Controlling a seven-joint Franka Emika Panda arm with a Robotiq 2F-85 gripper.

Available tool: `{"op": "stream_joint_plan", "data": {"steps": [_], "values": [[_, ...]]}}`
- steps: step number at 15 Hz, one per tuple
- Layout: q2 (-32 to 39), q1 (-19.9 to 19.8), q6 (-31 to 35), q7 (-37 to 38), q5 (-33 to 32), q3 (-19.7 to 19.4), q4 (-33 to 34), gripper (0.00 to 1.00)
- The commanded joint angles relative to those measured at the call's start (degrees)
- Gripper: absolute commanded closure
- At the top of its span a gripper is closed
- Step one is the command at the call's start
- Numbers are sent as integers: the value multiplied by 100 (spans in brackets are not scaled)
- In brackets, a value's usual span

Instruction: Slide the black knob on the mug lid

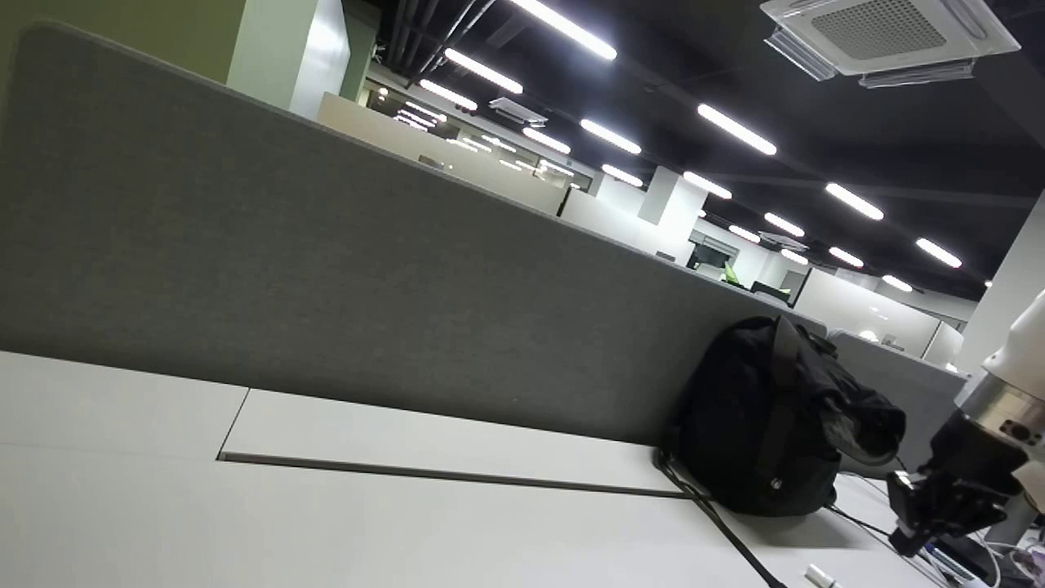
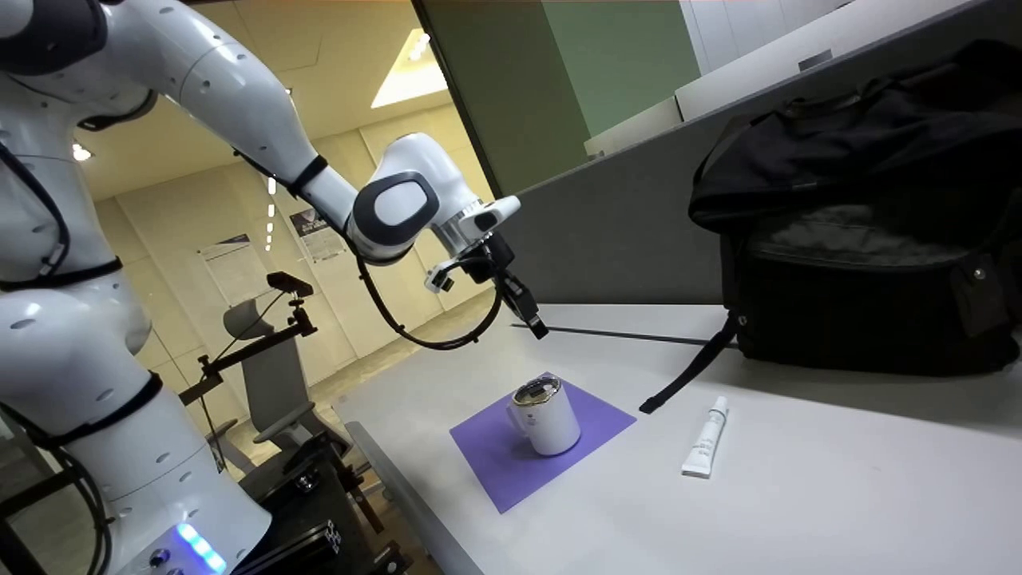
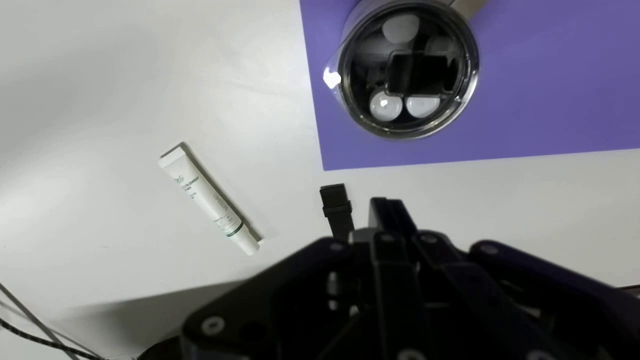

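Observation:
A white mug (image 2: 551, 425) stands upright on a purple sheet (image 2: 499, 471). Its clear lid (image 2: 530, 394) is on. The wrist view shows the lid (image 3: 367, 112) from above, with the black knob (image 3: 419, 74) in its middle, slightly toward the right. The mug handle (image 3: 467, 6) is partly cut off at the top edge there. My gripper (image 2: 540, 331) is above and behind the mug, apart from it. In the wrist view the fingertips (image 3: 387, 201) are together with nothing between them. An exterior view shows the gripper (image 1: 900, 543) at its right edge; the mug is out of view there.
A white tube (image 2: 706, 439) lies on the white table (image 2: 822, 503). A large black bag (image 2: 862, 303) leans by a grey partition (image 2: 623, 255). Its black strap (image 2: 691, 372) reaches over the table toward the purple sheet, and its end (image 3: 336, 200) lies near my fingertips in the wrist view.

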Motion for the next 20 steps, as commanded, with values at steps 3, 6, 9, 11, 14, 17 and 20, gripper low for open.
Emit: {"op": "stream_joint_plan", "data": {"steps": [3,6,9,11,14,17,20], "values": [[422,366,-144,-83,195,-205,244,100],[632,509,-181,-52,216,-316,343,100],[807,611,-235,-64,290,-369,435,100],[904,710,-392,-17,269,-434,505,100],[1031,825,-626,53,238,-510,624,100],[1141,899,-801,86,216,-550,719,100],[1230,923,-936,92,222,-546,794,100]]}}
